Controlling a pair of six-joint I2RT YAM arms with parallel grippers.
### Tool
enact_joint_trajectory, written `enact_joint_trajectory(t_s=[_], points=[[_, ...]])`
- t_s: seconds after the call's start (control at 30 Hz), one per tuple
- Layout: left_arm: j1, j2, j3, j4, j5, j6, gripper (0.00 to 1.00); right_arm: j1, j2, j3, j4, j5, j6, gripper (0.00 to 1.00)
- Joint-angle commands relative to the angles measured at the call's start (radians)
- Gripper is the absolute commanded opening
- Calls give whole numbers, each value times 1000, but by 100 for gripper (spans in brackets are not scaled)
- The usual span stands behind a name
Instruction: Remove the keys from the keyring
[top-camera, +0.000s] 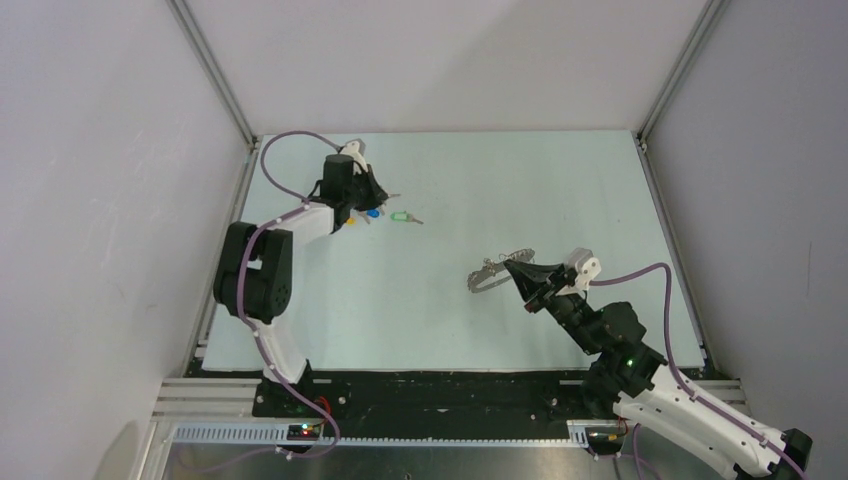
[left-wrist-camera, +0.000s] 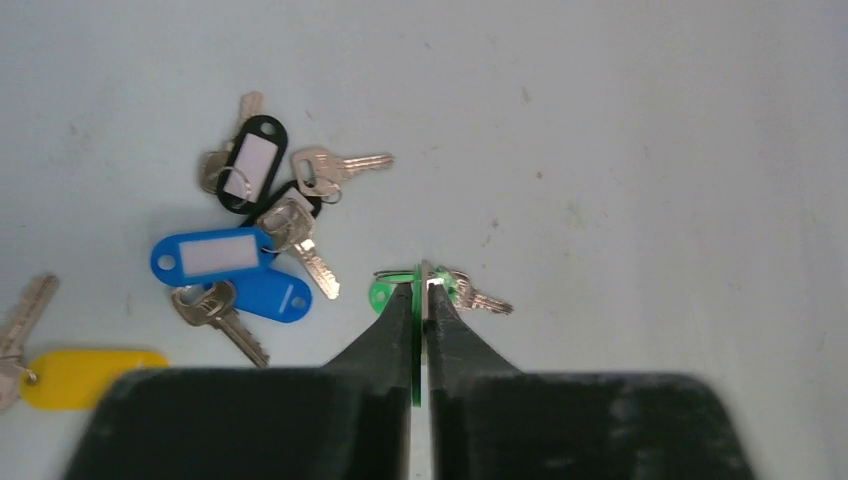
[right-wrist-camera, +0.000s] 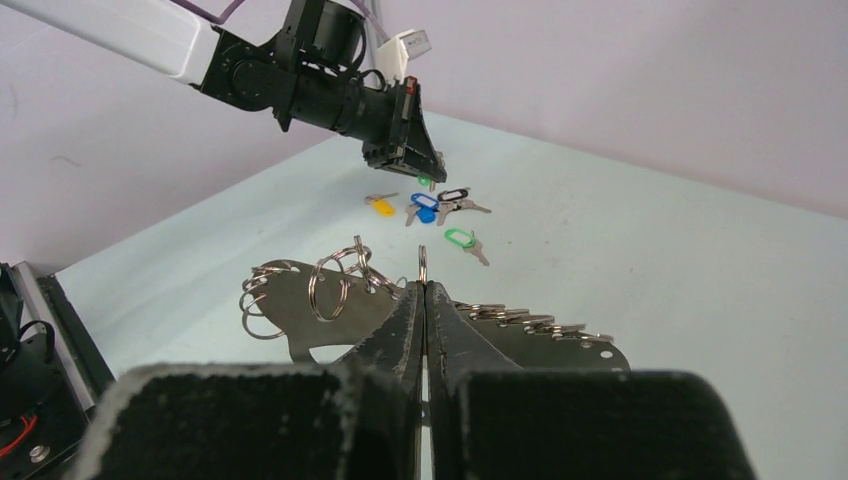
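The keyring (right-wrist-camera: 330, 300) is a flat grey-brown plate carrying several thin silvery split rings; it also shows in the top view (top-camera: 487, 277). My right gripper (right-wrist-camera: 424, 286) (top-camera: 510, 267) is shut on one upright ring (right-wrist-camera: 422, 262) at the plate's top edge. My left gripper (left-wrist-camera: 424, 285) (top-camera: 384, 197) is shut on a green key tag (left-wrist-camera: 418, 345), held edge-on just above the table. Several loose silvery keys (left-wrist-camera: 340, 165) lie on the table to its left. No key hangs on the plate's visible rings.
A second green tag (left-wrist-camera: 383, 293) with a key (left-wrist-camera: 482, 299) lies under the left fingertips. Black (left-wrist-camera: 252, 163), blue (left-wrist-camera: 212, 255) and yellow (left-wrist-camera: 85, 376) tags lie among the keys. Grey walls and metal rails (top-camera: 215, 70) surround the pale table (top-camera: 520, 190).
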Motion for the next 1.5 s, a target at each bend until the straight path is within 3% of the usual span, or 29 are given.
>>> enact_joint_trajectory(t_s=[0.0,0.03,0.07,0.1,0.13,0.2,0.33,0.5,0.7,0.87,0.9,0.93,0.97,1.0,1.07,1.17,1.3,1.47], points=[[22,4,48,35,28,-30,31,-5,19,42,31,39,-20,0],[23,-4,39,34,24,-34,45,-4,29,43,27,58,-20,0],[20,-34,28,33,19,-40,66,-6,51,48,23,68,-20,0],[17,-53,-1,32,0,-41,74,-7,64,56,13,90,-21,0],[10,-105,-19,33,-15,-41,92,-13,95,60,6,99,-20,0],[-6,-195,-81,32,-57,-43,99,-30,143,71,-5,111,-20,0],[-35,-366,-194,-36,-129,-113,100,-106,253,94,-17,101,33,0],[-70,-527,-277,-249,-250,-217,100,-281,402,120,7,6,119,0],[-70,-836,-462,-275,-275,-269,100,-520,567,180,46,-114,205,0],[-64,-1028,-584,-304,-390,-286,100,-628,642,199,101,-160,216,1],[-55,-1066,-584,-323,-393,-278,100,-651,638,201,99,-160,220,18],[-53,-1082,-573,-360,-402,-274,100,-666,623,208,78,-136,222,46],[-51,-1110,-564,-384,-407,-264,100,-670,613,213,60,-105,228,61],[-51,-1133,-539,-432,-418,-260,100,-673,590,232,15,-35,229,84],[-52,-1154,-489,-512,-442,-234,100,-676,546,269,-72,53,223,98],[-51,-1161,-370,-626,-497,-186,100,-676,471,336,-262,173,247,99],[-51,-1169,-262,-723,-582,-68,100,-676,326,427,-483,212,245,99],[-53,-1190,-239,-722,-593,1,100,-677,50,390,-560,242,192,99]])
